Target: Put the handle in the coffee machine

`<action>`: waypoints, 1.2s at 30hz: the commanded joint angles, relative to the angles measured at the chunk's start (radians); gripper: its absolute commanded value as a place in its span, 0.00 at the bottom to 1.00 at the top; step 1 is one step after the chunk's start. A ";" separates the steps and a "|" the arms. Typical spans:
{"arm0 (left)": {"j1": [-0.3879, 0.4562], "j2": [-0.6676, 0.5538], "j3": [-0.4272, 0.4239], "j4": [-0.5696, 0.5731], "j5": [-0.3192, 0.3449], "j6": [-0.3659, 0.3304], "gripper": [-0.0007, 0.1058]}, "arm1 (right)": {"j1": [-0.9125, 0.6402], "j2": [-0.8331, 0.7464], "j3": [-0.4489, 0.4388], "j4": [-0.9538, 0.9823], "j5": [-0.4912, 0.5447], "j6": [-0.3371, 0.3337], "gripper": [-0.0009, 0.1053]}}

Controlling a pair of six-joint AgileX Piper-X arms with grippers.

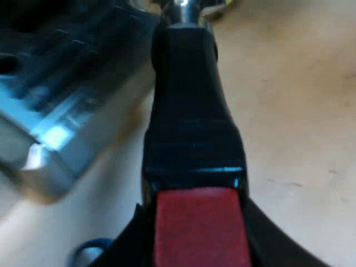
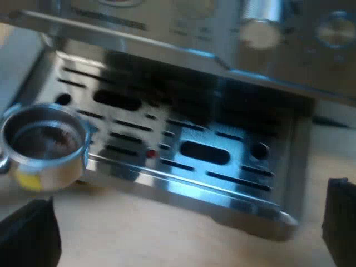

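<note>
The metal holder's dark handle (image 1: 189, 111) runs straight out from my left gripper (image 1: 197, 228), its red end (image 1: 200, 228) clamped between the black fingers (image 1: 125, 245). The holder's metal neck (image 1: 183, 11) shows at the handle's far end, over the wooden table beside the machine's drip tray (image 1: 61, 133). In the right wrist view the holder's round metal basket (image 2: 44, 146) hangs just off the drip tray's (image 2: 189, 183) corner, below the espresso machine's front panel (image 2: 222, 39). My right gripper (image 2: 183, 233) is open above the table before the tray, nothing between its fingers (image 2: 340, 217).
The slotted steel drip tray juts out from the machine over the light wooden table (image 1: 289, 111). A silver knob (image 2: 260, 32) sits on the front panel. A small blue object (image 1: 89, 253) lies on the table close under my left gripper.
</note>
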 commanded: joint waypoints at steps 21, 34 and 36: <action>0.205 0.182 -0.030 -0.035 0.096 0.280 0.01 | 0.177 0.149 0.353 -0.783 0.340 0.019 0.93; 0.205 0.272 -0.033 -0.153 0.167 0.259 0.01 | 0.273 0.335 0.353 -1.049 0.586 0.019 0.93; 0.205 0.312 -0.036 -0.183 0.187 0.259 0.01 | 0.274 0.339 0.353 -1.052 0.586 0.019 0.93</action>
